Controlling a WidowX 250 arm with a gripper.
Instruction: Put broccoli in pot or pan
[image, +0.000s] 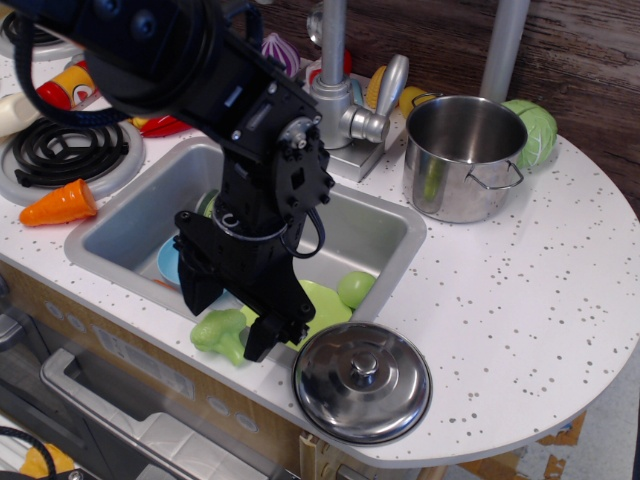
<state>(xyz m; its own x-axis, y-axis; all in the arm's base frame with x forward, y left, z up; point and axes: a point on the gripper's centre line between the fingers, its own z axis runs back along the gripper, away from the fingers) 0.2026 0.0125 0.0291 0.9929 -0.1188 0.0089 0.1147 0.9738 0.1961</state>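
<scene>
I see the sink (385, 232) set into the speckled counter (530, 330), with my arm reaching down over its front edge. The pot (463, 155) stands upright on the counter to the right of the faucet (335, 75), well apart from my gripper (228, 318). A steel lid (362, 381) lies on the counter just beside the sink's front corner. The fingers are spread wide, straddling the broccoli (220, 335), which lies on the front rim beside the green plate (318, 305). I cannot tell whether either finger touches it. A green ball (355, 288) sits in the sink.
</scene>
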